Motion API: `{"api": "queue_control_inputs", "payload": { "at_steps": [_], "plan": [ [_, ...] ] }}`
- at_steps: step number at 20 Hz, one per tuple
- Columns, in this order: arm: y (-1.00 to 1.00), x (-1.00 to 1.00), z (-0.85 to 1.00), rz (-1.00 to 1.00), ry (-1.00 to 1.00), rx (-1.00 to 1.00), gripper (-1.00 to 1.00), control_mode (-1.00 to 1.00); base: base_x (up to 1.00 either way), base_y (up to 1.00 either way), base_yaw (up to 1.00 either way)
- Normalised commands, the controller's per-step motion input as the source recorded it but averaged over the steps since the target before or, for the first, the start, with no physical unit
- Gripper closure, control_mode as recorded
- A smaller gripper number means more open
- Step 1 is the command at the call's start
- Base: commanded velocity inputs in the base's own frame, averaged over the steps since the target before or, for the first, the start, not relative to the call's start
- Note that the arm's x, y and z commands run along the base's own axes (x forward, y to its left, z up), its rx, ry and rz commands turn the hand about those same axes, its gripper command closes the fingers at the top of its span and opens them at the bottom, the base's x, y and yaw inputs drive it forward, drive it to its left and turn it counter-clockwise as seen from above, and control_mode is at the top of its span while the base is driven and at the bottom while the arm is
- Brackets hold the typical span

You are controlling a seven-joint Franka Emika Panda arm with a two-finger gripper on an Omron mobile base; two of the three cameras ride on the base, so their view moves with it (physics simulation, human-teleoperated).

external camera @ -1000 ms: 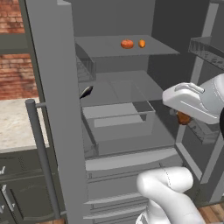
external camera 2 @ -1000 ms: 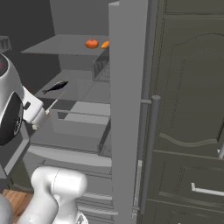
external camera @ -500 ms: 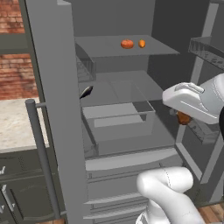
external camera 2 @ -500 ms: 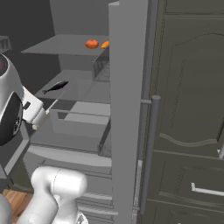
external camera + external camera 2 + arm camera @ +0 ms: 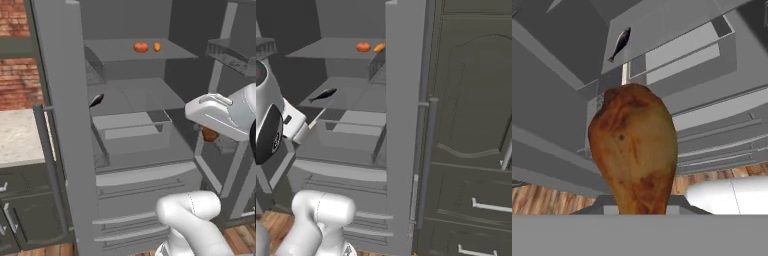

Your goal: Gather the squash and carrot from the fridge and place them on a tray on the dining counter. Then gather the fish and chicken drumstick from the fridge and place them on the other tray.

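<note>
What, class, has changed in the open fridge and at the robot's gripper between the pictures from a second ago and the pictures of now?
Nothing has visibly changed. The gripper stays shut on the chicken drumstick, the fish lies on the middle shelf as before, and the squash and carrot remain side by side on the top shelf.

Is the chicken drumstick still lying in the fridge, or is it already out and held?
Out and held: the chicken drumstick sits in the shut claw, with the open fridge behind it.
</note>
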Motion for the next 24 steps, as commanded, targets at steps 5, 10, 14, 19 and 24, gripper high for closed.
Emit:
{"api": "queue_control_inputs", "payload": {
  "at_steps": [5,10,14,19,24],
  "plan": [
    [0.00,0.00,0.00,0.00,0.00,0.00,1.00,1.00,-0.90,0.10,-0.13],
    [0.00,0.00,0.00,0.00,0.00,0.00,1.00,1.00,-0.73,0.07,-0.16],
    [0.00,0.00,0.00,0.00,0.00,0.00,1.00,1.00,-0.61,0.07,-0.16],
    [0.00,0.00,0.00,0.00,0.00,0.00,1.00,1.00,-0.62,0.19,-0.18],
    [0.00,0.00,0.00,0.00,0.00,0.00,1.00,1.00,-0.59,0.23,0.02]
  ]
}}
